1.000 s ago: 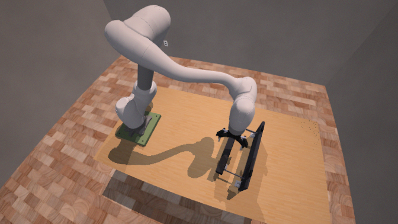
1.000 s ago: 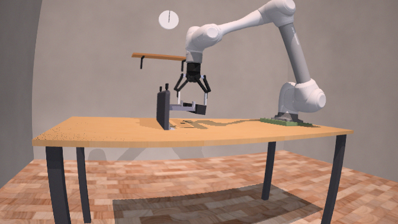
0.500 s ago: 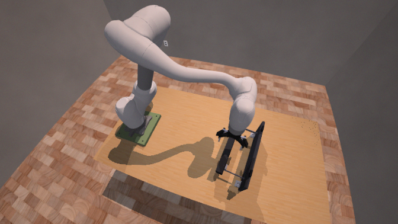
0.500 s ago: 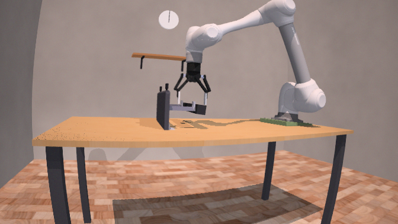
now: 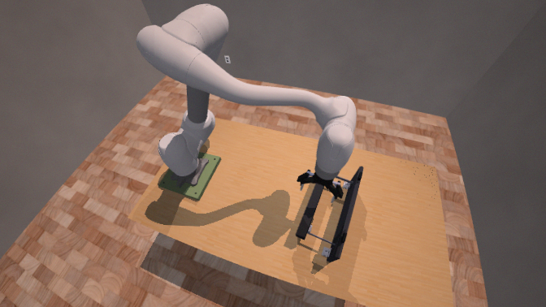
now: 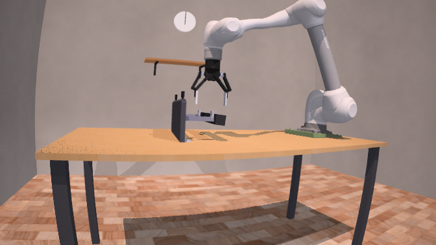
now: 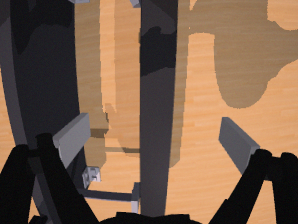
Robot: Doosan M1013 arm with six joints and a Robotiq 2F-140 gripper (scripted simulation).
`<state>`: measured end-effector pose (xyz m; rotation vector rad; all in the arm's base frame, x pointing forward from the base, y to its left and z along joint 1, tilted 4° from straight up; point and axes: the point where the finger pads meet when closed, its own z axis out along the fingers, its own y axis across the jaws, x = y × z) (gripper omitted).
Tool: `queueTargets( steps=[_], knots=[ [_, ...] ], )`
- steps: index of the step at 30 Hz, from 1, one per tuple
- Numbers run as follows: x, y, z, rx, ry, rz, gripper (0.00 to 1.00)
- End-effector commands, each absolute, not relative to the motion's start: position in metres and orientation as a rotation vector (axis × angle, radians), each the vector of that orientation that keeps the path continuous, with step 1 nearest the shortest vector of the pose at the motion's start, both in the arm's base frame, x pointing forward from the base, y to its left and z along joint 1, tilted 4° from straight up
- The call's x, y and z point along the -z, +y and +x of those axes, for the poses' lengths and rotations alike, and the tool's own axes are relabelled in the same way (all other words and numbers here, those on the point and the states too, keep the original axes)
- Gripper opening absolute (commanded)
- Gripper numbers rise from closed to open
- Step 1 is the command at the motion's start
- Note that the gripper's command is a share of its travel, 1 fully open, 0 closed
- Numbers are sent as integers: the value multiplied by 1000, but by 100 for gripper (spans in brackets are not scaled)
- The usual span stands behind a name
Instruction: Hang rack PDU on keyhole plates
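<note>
PDU [image 6: 220, 119] sits out on two rods from the upright board [image 6: 178, 120], directly below my gripper [image 6: 210, 98], which is spread wide and empty. Looks stiff, long, fairly heavy; I'd grip mid-length across its narrow sides.

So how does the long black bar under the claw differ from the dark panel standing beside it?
The bar sits above the table, carried on grey arms; the panel stands upright on the table. In the side view the bar looks slim and sits lower, while the panel is taller. The open gripper hovers above the bar, not the panel. Both are dark, long, and run parallel, joined by the grey arms.
</note>
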<state>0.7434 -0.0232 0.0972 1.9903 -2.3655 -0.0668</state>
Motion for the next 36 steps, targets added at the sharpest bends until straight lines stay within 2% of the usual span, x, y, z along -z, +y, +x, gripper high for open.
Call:
queueTargets(
  steps=[1, 23, 36],
  knots=[
    [-108, -23, 744, 67, -2366, 1990, 100],
    [-116, -21, 732, 67, -2366, 1990, 100],
    [-119, -12, 678, 67, -2366, 1990, 100]
  ],
)
